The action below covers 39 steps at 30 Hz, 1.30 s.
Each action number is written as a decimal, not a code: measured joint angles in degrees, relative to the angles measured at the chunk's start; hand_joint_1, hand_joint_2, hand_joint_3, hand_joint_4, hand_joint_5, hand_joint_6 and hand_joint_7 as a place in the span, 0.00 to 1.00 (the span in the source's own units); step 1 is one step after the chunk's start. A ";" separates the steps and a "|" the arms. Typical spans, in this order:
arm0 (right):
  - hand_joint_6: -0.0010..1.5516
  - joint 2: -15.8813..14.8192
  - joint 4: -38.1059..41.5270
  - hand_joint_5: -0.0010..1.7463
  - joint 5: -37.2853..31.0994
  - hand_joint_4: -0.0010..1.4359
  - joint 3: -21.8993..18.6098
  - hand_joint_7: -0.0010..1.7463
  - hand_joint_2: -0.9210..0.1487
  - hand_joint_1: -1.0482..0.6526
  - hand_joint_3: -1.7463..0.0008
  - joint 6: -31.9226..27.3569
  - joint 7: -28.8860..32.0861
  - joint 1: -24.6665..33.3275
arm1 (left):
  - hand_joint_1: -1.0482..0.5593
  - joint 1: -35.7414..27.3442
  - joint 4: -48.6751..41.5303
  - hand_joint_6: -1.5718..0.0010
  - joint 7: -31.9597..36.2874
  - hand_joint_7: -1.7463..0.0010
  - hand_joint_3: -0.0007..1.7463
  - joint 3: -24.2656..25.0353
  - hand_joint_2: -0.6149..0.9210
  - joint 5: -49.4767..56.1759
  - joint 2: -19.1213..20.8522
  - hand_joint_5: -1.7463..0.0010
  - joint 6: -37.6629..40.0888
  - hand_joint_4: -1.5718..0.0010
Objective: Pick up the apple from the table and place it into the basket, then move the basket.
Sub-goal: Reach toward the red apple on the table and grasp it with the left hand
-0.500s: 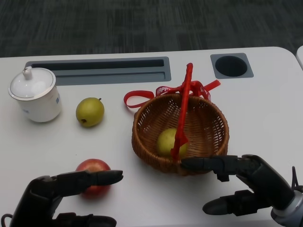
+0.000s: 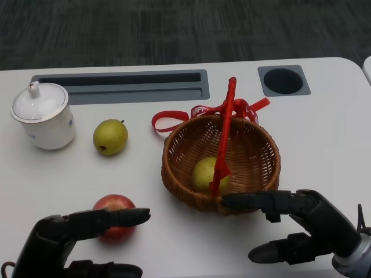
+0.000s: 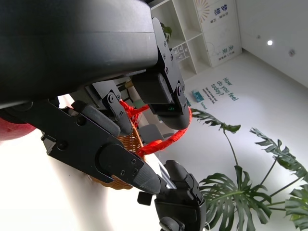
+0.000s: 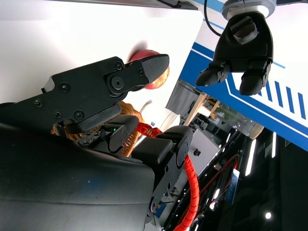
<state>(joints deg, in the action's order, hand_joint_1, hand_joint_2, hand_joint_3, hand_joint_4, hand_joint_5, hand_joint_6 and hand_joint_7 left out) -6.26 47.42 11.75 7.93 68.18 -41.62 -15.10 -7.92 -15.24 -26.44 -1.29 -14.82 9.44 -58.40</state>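
- From the head view, the apple [image 2: 114,209] sits on the white worktop [image 2: 324,133] near the front edge, partly hidden under the fingers of the left hand [image 2: 75,234]. That hand hangs over it with fingers spread and grasps nothing. The basket [image 2: 220,164] stands just to the apple's right with its red handle [image 2: 225,136] upright and a yellow-green fruit [image 2: 207,174] already inside. The right hand [image 2: 295,229] waits at the basket's near rim, also released and empty. A pear [image 2: 110,136] and a lidded white cup [image 2: 42,116] stand further back on the left.
- From the left wrist view, the left hand's fingers [image 3: 96,149] are apart, a sliver of the red apple [image 3: 14,130] shows beside them, and the basket's weave and handle lie beyond.
- From the right wrist view, the right hand's fingers [image 4: 106,86] are spread on nothing; the apple [image 4: 149,70] shows past a fingertip, and the left hand [image 4: 243,45] hangs further off.
- To my eye, the reach is the step in hand. The left hand should come down centred over the apple, close around its widest part so it cannot roll away, then lift high enough to clear the rim and steer clear of the handle.
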 measured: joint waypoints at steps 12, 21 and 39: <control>0.43 -0.02 -0.02 0.00 -0.78 0.51 -0.01 0.00 0.09 0.34 1.00 0.01 0.01 0.01 | 0.23 2.89 -2.55 0.73 9.83 1.00 0.00 11.00 0.88 22.43 -1.95 1.00 -7.43 0.77; 0.43 0.07 0.02 0.00 -0.98 0.52 -0.07 0.00 0.09 0.34 1.00 0.74 0.19 -0.01 | 0.18 9.49 -12.60 0.83 24.17 1.00 0.00 13.31 0.87 42.42 3.76 1.00 -1.91 0.85; 0.43 -0.03 -0.91 0.00 -0.99 0.53 0.03 0.00 0.10 0.33 1.00 0.84 0.57 0.47 | 0.19 25.48 -43.07 0.81 40.36 1.00 0.00 -4.22 0.86 47.93 6.53 0.99 5.13 0.83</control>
<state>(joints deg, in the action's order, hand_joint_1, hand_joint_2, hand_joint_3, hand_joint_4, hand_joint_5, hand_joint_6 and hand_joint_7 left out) -6.29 46.51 10.76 7.96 69.02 -41.06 -14.63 17.57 -58.31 13.92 -5.50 33.11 15.97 -53.27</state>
